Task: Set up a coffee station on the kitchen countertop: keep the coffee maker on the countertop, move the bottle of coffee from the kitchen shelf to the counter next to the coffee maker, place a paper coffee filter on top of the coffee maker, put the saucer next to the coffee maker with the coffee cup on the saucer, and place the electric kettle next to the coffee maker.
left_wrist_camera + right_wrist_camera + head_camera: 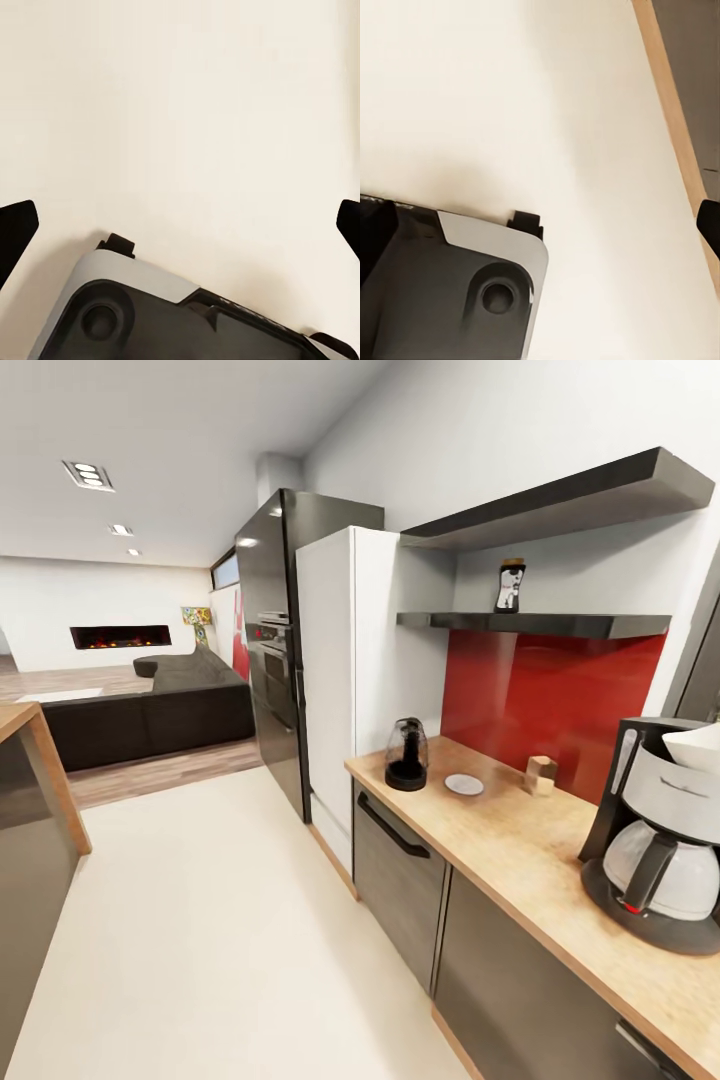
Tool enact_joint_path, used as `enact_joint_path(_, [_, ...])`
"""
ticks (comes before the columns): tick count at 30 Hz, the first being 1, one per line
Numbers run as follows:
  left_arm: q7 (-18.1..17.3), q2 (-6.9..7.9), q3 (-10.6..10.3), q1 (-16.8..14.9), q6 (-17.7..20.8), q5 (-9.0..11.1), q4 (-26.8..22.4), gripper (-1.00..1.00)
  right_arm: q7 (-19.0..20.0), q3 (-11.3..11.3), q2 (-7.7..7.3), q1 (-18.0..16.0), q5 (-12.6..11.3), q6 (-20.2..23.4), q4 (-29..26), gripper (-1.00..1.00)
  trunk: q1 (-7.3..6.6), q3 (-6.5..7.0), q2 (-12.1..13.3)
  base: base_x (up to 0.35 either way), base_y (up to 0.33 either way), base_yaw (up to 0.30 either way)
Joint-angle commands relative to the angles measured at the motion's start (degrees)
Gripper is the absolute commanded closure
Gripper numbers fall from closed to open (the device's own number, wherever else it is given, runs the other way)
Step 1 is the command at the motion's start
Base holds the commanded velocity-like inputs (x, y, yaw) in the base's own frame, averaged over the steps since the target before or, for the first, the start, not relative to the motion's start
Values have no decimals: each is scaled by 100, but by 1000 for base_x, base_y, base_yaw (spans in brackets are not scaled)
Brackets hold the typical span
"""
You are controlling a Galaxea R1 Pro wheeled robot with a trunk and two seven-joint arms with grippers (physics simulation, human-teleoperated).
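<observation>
A: Fig. 1, head view. Which task items lie on the kitchen countertop (pixel 520 860), and where?

B: The coffee maker (pixel 655 830) stands at the near right, with what looks like the paper coffee filter (pixel 695 745) already on top of it. Farther along are the saucer (pixel 464 785), bare, and the electric kettle (pixel 407 754) at the far left end, beside a white cabinet (pixel 345 680). A small wooden block (pixel 540 773) sits by the red backsplash (pixel 550 700). The bottle of coffee (pixel 511 585) is upright on the kitchen shelf (pixel 530 624), above the counter.

A: And the end effectors?

B: Left gripper (pixel 180 225): dark fingertips at opposite picture edges, spread wide, nothing between them. Right gripper (pixel 540 225): likewise apart and empty. Both wrist cameras look down at pale floor (pixel 220 920) and the robot's base (pixel 150 315), so both grippers hang low, well apart from shelf and counter.

A: Likely hazards?

B: The jar sits high and near the shelf's front edge; a misjudged reach could tip it off. Carrying the kettle or saucer along the counter could clip the block or jostle the filter.
</observation>
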Motion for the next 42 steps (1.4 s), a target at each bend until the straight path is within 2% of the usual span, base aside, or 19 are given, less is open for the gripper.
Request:
enact_joint_path(1, [-3, -5, 13, 0, -3, 57, -9, -100, 15, -15, -8, -8, 54, -31, 27, -100, 2, -8, -7, 13, 0, 0])
enact_joint_path(11, [1, -6, 18, -1, -3, 57, 1, -100, 23, -9, -21, -8, 68, -20, 34, -100, 2, -8, -7, 3, 0, -16])
enact_joint_path(37, [2, -6, 18, 2, -3, 57, -7, -100, 23, -9, -23, -7, 68, -20, 34, -100, 2, -8, -7, 0, 0, -241])
enact_joint_path(42, [3, 1, 14, 0, -3, 57, -7, -100, 23, -9, -23, -5, 68, -27, 34, -100, 2, -8, -7, 93, 84, -82])
